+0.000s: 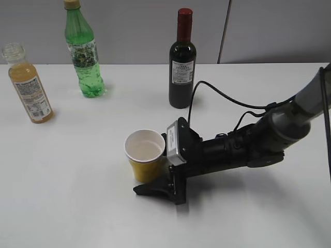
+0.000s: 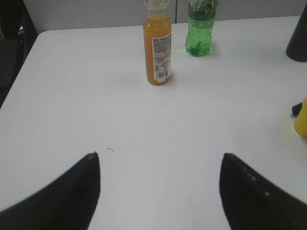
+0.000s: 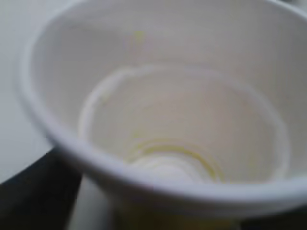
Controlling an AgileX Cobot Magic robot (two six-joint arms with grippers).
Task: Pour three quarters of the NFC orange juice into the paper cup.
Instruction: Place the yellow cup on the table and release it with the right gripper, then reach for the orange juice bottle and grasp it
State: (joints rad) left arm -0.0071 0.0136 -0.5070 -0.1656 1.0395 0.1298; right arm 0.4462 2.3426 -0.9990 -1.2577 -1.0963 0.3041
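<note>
The NFC orange juice bottle (image 1: pixel 30 85) stands uncapped at the far left of the white table (image 1: pixel 77 196); it also shows in the left wrist view (image 2: pixel 157 50), well ahead of my left gripper (image 2: pixel 159 158). That gripper is open, empty and well above the table. The yellow paper cup (image 1: pixel 146 155) stands upright near the middle. My right gripper (image 1: pixel 155 178) lies low on the table, open at the cup's lower body. The right wrist view looks into the cup (image 3: pixel 168 120): white inside, only faint yellow traces at the bottom. Its yellow edge shows in the left wrist view (image 2: pixel 302 122).
A tall green bottle (image 1: pixel 84 51) stands at the back left, beside the juice in the left wrist view (image 2: pixel 200 28). A dark wine bottle (image 1: pixel 182 62) stands at the back centre, behind the right arm's cable (image 1: pixel 222 98).
</note>
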